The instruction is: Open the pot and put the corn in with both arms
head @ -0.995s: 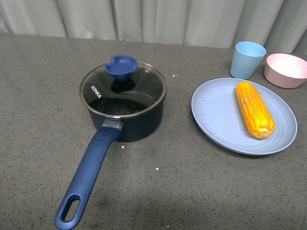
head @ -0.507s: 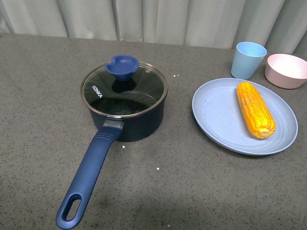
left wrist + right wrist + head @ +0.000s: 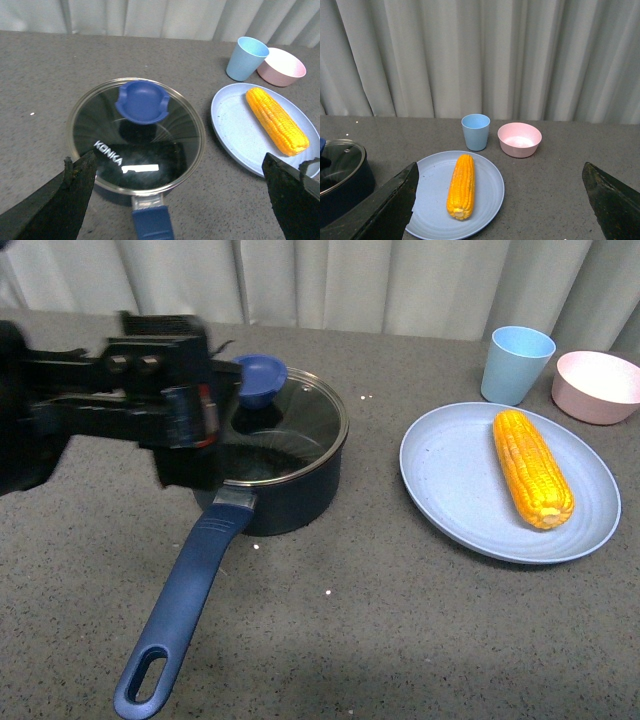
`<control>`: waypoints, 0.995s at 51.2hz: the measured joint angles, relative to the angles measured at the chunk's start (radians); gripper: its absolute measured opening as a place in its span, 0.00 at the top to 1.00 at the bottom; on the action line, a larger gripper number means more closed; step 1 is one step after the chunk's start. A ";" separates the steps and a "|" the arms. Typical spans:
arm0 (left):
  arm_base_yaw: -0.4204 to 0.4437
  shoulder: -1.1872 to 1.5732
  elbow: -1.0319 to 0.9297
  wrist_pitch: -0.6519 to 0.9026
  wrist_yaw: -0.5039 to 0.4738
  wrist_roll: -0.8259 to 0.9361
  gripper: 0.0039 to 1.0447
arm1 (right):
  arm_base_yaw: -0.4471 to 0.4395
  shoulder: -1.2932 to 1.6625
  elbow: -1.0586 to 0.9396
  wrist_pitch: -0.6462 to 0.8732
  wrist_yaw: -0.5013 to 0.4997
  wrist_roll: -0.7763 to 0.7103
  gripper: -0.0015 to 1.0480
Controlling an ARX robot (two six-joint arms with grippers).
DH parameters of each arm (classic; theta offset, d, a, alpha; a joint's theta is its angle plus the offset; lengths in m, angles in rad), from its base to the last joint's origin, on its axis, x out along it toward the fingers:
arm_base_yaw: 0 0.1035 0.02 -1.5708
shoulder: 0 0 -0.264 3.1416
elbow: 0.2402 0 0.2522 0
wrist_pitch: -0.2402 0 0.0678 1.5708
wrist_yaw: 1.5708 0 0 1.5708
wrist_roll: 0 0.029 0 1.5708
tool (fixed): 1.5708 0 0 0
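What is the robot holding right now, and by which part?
Nothing. The left gripper is open over the pot's lid, and the right gripper is open, well short of the corn.

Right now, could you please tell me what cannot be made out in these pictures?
- Front view: the left arm is motion-blurred and covers part of the lid.
- Left wrist view: the picture edge cuts off the long handle.
- Right wrist view: the edge cuts off most of the pot.
- Pot contents: unclear through lid reflections.
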 joint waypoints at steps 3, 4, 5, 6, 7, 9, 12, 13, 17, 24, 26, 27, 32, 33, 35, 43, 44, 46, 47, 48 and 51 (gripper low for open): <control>-0.025 0.060 0.045 0.010 -0.001 -0.007 0.06 | 0.000 0.000 0.000 0.000 0.000 0.000 0.09; -0.034 0.080 0.062 0.010 -0.003 -0.010 0.06 | 0.000 0.000 0.000 0.000 0.000 0.000 0.09; -0.038 0.091 0.071 0.010 -0.005 -0.012 0.06 | 0.000 0.000 0.000 0.000 0.000 0.000 0.09; -0.046 0.111 0.086 0.011 -0.008 -0.014 0.06 | 0.000 0.000 0.000 0.000 0.000 0.000 0.09; -0.053 0.131 0.102 0.011 -0.011 -0.015 0.06 | 0.000 0.000 0.000 0.000 0.000 0.000 0.09; -0.063 0.159 0.126 0.011 -0.015 -0.019 0.06 | 0.000 0.000 0.000 0.000 0.000 0.000 0.09; -0.077 0.203 0.162 0.011 -0.018 -0.021 0.06 | 0.000 0.000 0.000 0.000 0.000 0.000 0.09; -0.081 0.219 0.176 0.011 -0.020 -0.021 0.06 | 0.000 0.000 0.000 0.000 0.000 0.000 0.09; -0.091 0.267 0.216 0.017 -0.022 -0.018 0.06 | 0.000 0.000 0.000 0.000 0.000 0.000 0.09; -0.090 0.383 0.319 0.028 -0.042 -0.005 0.06 | 0.000 0.000 0.000 0.000 0.000 0.000 0.09; -0.084 0.406 0.343 0.029 -0.050 -0.002 0.06 | 0.000 0.000 0.000 0.000 0.000 0.000 0.09; -0.079 0.417 0.353 0.029 -0.053 -0.002 0.06 | 0.000 0.000 0.000 0.000 0.000 0.000 0.09; -0.049 0.448 0.392 0.029 -0.080 -0.007 0.06 | 0.000 0.000 0.000 0.000 0.000 0.000 0.09; -0.041 0.453 0.400 0.029 -0.090 -0.012 0.06 | 0.000 0.000 0.000 0.000 0.000 0.000 0.09; -0.025 0.463 0.417 0.029 -0.108 -0.020 0.06 | 0.000 0.000 0.000 0.000 0.000 0.000 0.09; 0.022 0.503 0.468 0.031 -0.145 -0.026 0.06 | 0.000 0.000 0.000 0.000 0.000 0.000 0.09; 0.027 0.511 0.475 0.031 -0.147 -0.025 0.06 | 0.000 0.000 0.000 0.000 0.000 0.000 0.09; 0.035 0.527 0.484 0.033 -0.147 -0.021 0.06 | 0.000 0.000 0.000 0.000 0.000 0.000 0.09; 0.037 0.534 0.486 0.037 -0.148 -0.018 0.06 | 0.000 0.000 0.000 0.000 0.000 0.000 0.09; 0.040 0.546 0.488 0.041 -0.150 -0.011 0.06 | 0.000 0.000 0.000 0.000 0.000 0.000 0.09; 0.040 0.570 0.493 0.041 -0.143 0.000 0.06 | 0.000 0.000 0.000 0.000 0.000 0.000 0.09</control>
